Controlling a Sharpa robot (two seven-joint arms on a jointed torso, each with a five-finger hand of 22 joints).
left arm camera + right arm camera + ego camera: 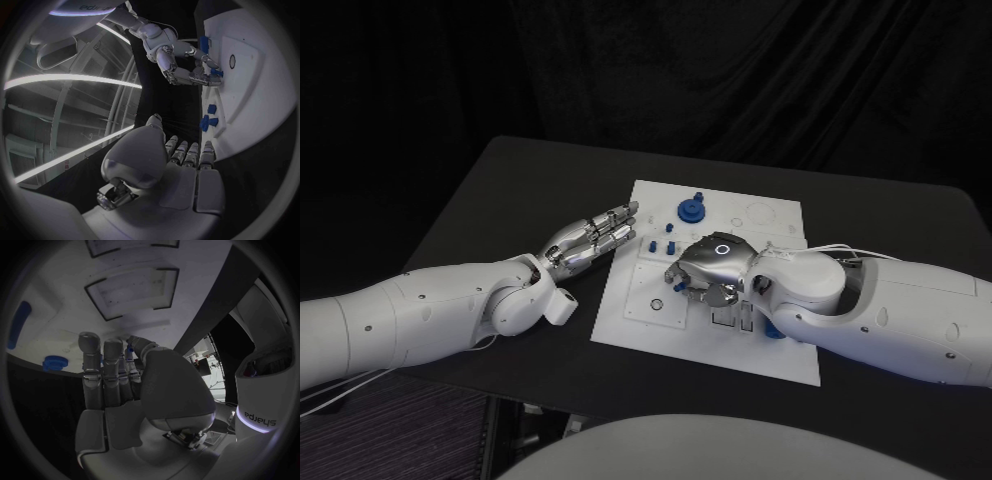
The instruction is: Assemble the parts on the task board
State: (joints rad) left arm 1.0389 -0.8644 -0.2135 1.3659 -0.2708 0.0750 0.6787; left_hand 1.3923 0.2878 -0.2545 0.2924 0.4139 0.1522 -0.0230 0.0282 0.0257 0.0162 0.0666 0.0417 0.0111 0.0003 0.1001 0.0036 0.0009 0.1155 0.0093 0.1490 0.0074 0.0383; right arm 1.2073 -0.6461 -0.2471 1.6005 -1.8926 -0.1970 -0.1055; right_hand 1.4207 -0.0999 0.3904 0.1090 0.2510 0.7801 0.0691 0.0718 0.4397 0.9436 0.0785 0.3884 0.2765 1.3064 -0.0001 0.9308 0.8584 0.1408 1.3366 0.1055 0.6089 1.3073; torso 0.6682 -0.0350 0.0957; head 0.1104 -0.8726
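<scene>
The white task board [718,352] lies in the middle of the black table. My right hand [708,268] hovers over its centre, fingers bent down, pinching a small blue part [678,286] between thumb and fingers; the same part [129,347] peeks out between the fingers [103,365] in the right wrist view. A round blue part [691,210] sits near the board's far edge, and two small blue parts [655,244] lie by its left edge. My left hand [596,236] hovers stretched out flat above the board's left edge, holding nothing, its fingers [187,150] straight and close together.
Another blue part [773,328] lies on the board under my right forearm. The board has rectangular recesses [131,290] and a small ring [653,303] near its front left. In the left wrist view, my right hand [181,65] reaches over the board [262,90].
</scene>
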